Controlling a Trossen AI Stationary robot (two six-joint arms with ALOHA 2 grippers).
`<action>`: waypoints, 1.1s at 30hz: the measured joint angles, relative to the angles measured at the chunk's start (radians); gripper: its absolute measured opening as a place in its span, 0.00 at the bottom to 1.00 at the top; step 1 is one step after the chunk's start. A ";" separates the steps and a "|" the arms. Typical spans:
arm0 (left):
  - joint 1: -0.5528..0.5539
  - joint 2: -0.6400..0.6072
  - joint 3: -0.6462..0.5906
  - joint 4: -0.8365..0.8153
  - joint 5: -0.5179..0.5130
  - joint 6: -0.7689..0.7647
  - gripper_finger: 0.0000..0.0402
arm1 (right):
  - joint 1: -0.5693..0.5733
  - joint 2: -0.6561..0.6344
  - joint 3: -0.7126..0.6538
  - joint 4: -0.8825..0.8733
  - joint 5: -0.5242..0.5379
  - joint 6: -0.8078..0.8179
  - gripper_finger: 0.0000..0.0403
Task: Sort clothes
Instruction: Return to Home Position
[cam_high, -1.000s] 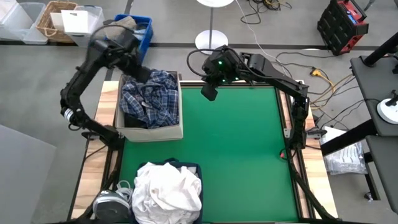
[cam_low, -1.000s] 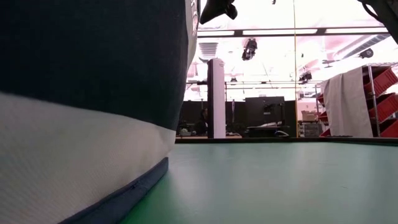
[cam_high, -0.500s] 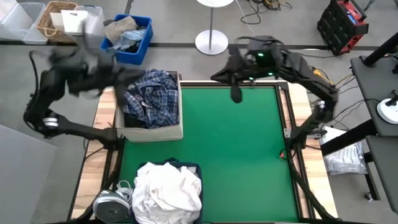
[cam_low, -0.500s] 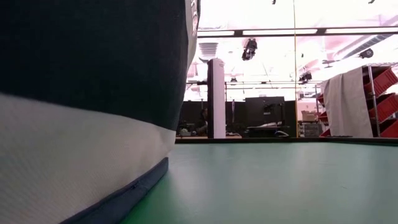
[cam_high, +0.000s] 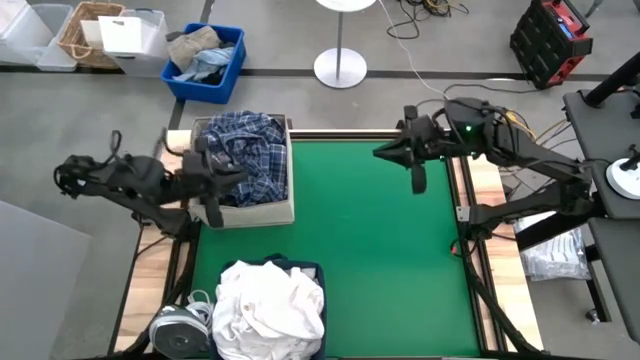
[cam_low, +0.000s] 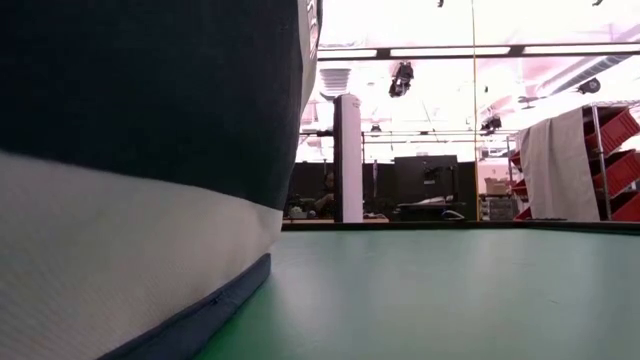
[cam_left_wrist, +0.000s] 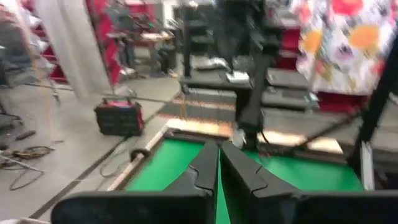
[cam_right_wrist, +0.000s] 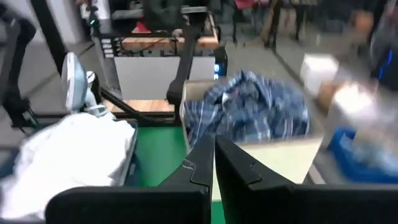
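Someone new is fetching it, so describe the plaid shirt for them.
Find the green table. At its back left corner stands a white box, with the plaid shirt heaped in it. It alone is blue-and-white checked; the clothes in the nearer bin are plain white.

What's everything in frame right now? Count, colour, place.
plaid shirt: 1, blue-and-white, in the white organizer at the mat's upper left in the high view
white clothes: pile, count unclear, white, in the navy-rimmed bin, lower left
mat: 1, green, tabletop
blue bin: 1, floor beyond the organizer, holding a tan and pale-blue bundle
toolbox: 1, red-black, floor, upper right
left gripper: fingers shut, by the organizer's left wall
right gripper: fingers shut, over the mat's upper right
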 joint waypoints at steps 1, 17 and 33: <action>0.000 0.003 -0.022 0.001 0.018 0.000 0.00 | 0.000 -0.009 -0.007 -0.010 0.003 0.055 0.02; 0.114 -0.065 -0.214 0.269 0.599 0.181 0.00 | 0.095 -0.023 -0.247 0.385 -0.063 0.134 0.03; 0.117 -0.649 -0.638 0.294 0.647 0.220 0.00 | 0.098 -0.338 -0.774 0.856 -0.081 0.089 0.03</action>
